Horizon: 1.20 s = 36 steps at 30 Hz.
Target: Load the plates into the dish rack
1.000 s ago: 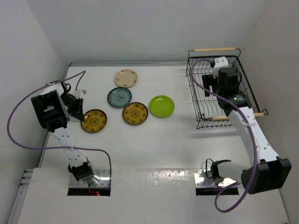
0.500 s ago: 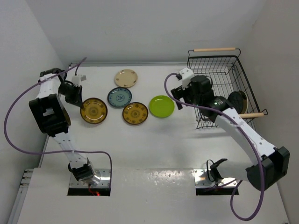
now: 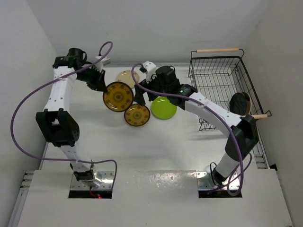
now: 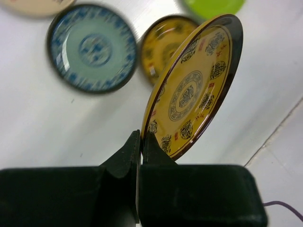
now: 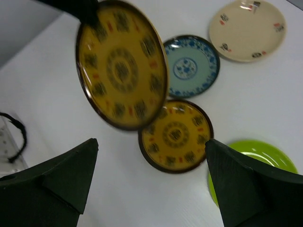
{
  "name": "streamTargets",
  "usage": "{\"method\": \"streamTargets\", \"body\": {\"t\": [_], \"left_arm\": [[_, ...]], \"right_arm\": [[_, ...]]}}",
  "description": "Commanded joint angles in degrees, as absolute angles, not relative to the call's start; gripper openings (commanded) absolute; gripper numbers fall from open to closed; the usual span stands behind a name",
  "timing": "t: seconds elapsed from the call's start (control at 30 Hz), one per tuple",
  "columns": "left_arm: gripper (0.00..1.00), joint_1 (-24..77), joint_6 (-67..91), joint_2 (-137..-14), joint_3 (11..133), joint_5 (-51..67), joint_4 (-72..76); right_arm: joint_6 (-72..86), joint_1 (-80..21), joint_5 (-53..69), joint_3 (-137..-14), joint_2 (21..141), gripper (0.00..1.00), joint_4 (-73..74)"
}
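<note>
Now the dish rack (image 3: 218, 49) holds two plates; left tool (image 4: 141, 139) pinches a yellow plate (image 4: 191, 90), right tool (image 5: 150, 144) gapes.

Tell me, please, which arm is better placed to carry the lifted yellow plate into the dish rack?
Right, probably. The right gripper is open and faces the lifted plate, which the left gripper pinches by its rim; the dish rack stands on the right arm's side, far from the left.
</note>
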<state>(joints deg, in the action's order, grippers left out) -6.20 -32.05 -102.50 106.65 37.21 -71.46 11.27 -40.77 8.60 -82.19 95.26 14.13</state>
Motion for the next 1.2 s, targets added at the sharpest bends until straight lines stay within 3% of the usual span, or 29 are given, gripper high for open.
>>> {"method": "streamTargets", "body": {"t": [0.0, 0.13, 0.27, 0.3, 0.37, 0.4, 0.43, 0.5, 0.53, 0.57, 0.63, 0.67, 0.9, 1.17], "left_arm": [[0.0, -3.0, -29.5, -98.5, 109.2, 43.2, -68.9], [0.0, -1.6, -29.0, -98.5, 111.3, 46.1, -68.9], [0.0, -1.1, -29.5, -97.9, 111.3, 47.8, -69.4], [0.0, -1.1, -29.5, -97.4, 111.3, 47.8, -69.4], [0.0, -1.1, -29.5, -97.4, 111.3, 47.8, -69.4], [0.0, -1.1, -29.5, -97.4, 111.3, 47.8, -69.4], [0.0, -1.1, -28.8, -97.4, 111.3, 47.8, -69.4], [0.06, -1.1, -27.5, -97.4, 111.3, 47.2, -67.9], [0.17, -1.1, -27.0, -97.4, 111.3, 46.4, -67.9], [0.5, -1.1, -25.8, -97.4, 111.8, 45.3, -67.2], [0.73, -1.1, -24.1, -98.1, 111.8, 40.5, -65.2], [0.99, -1.6, -22.3, -98.7, 111.8, 38.8, -64.5], [0.99, -4.2, -14.6, -101.5, 115.0, 16.6, -59.6], [0.99, -5.3, -14.6, -103.4, 110.1, 12.5, -57.4]], "right_arm": [[19.7, -40.2, 15.8, -86.0, 97.6, 0.94, 5.9], [23.4, -40.2, 15.9, -84.2, 99.9, 0.87, 1.9], [25.1, -40.2, 16.2, -85.0, 102.2, 0.61, 1.7], [25.8, -40.1, 16.3, -84.6, 102.3, 0.42, 1.3], [25.9, -40.2, 17.0, -83.2, 101.7, 0.2, -1.1], [26.4, -40.1, 16.7, -82.7, 100.6, 0.04, -2.8], [26.7, -40.1, 16.1, -81.7, 100.5, 0.0, -4.5], [26.7, -39.8, 14.5, -81.2, 99.8, 0.0, -5.3], [26.8, -39.7, 13.8, -81.1, 99.3, 0.0, -5.3], [26.8, -39.2, 13.0, -81.0, 98.3, 0.0, -5.0], [26.0, -37.9, 9.3, -80.9, 95.7, 0.0, -4.6], [25.8, -37.4, 8.4, -80.9, 94.1, 0.0, -2.7], [14.6, -25.4, -6.4, -86.1, 84.7, 0.0, 14.5], [-9.6, -7.9, -28.5, -85.4, 80.0, 0.0, 22.1]]}}
